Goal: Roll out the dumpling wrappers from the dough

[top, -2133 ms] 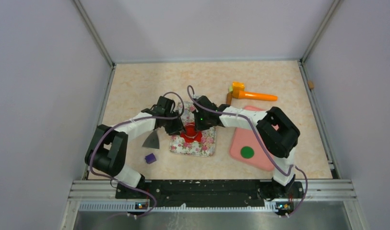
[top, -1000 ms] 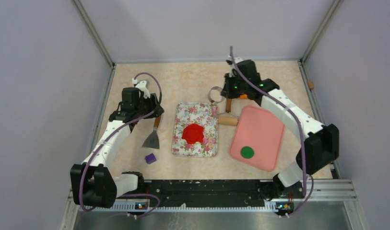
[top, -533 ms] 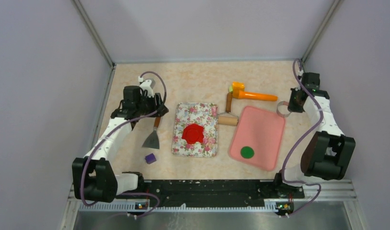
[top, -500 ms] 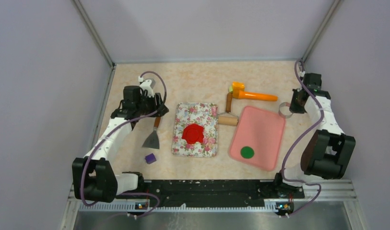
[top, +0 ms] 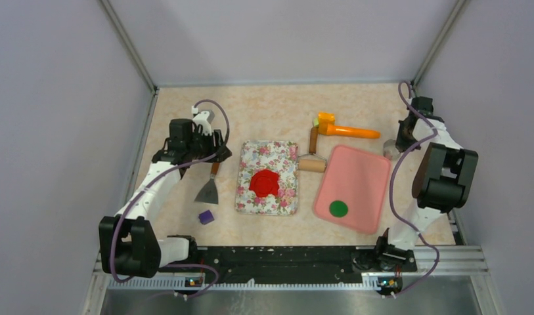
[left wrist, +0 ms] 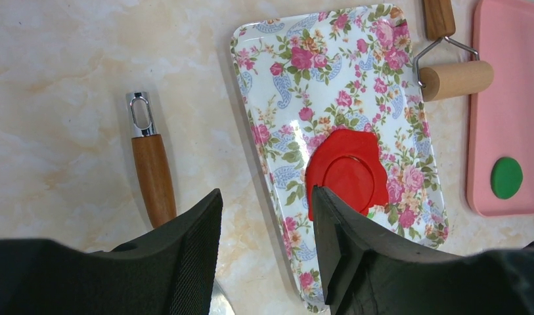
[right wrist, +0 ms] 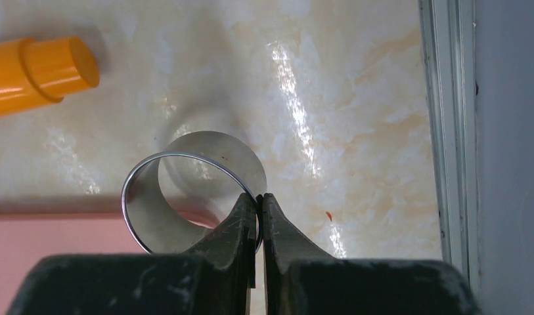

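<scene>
The red dough (top: 265, 182) lies flattened on a floral tray (top: 267, 154). A round dumpling wrapper (left wrist: 346, 182) is cut into its middle, with a ragged rim around it. My left gripper (left wrist: 266, 193) hovers open and empty over the table between the scraper handle (left wrist: 152, 177) and the tray's left edge. At the far right, my right gripper (right wrist: 259, 197) is shut on the wall of a metal ring cutter (right wrist: 146, 223). The ring (top: 390, 151) is low over the table, beside the pink board's (top: 356, 177) top right corner.
A green flat disc (top: 338, 209) lies on the pink board. A wooden rolling pin (top: 311, 163) lies between the tray and the board, and an orange-handled tool (top: 346, 130) lies behind the board. A metal scraper (top: 207, 190) and a small purple cube (top: 205, 216) lie left of the tray. The enclosure rail (right wrist: 448, 131) runs close on the right.
My right arm has carried the ring cutter from the tray to the far right, then folded down and lowered it by the board's corner. My left arm withdrew left and has held still since.
</scene>
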Controlling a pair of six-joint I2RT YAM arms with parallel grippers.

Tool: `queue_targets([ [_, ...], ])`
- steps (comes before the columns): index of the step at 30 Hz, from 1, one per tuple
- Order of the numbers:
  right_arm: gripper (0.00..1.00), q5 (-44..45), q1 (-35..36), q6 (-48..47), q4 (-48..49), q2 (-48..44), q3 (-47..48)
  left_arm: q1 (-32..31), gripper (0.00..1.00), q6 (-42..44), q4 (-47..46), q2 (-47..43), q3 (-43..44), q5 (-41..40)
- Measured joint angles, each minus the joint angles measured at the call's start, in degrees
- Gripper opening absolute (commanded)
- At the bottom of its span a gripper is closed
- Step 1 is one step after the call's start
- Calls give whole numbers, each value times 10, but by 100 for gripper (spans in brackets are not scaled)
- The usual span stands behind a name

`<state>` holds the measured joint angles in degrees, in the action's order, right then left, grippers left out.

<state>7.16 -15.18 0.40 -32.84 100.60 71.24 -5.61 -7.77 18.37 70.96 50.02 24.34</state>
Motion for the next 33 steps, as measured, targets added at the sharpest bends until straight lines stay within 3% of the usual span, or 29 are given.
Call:
queue_targets([
  [5,0,0,0,-10,17,47,33,0,56,23,20,0,1,1],
  [13,44,-15,0,-23,17,73,43,0,57,40,31,9,22,9],
  [19,59,-45,-5,-24,-25,57,81,0,56,54,31,9,28,33],
  [24,75,-141,-8,-56,-50,-45,85,-6,57,108,39,9,28,81],
  [28,76,-228,10,-71,8,-191,24,-29,56,140,65,7,28,110],
  [31,74,-251,92,-89,49,-289,-47,-47,56,134,73,7,20,111],
  [33,74,-251,191,-106,73,-316,-87,-54,57,116,70,7,5,108],
])
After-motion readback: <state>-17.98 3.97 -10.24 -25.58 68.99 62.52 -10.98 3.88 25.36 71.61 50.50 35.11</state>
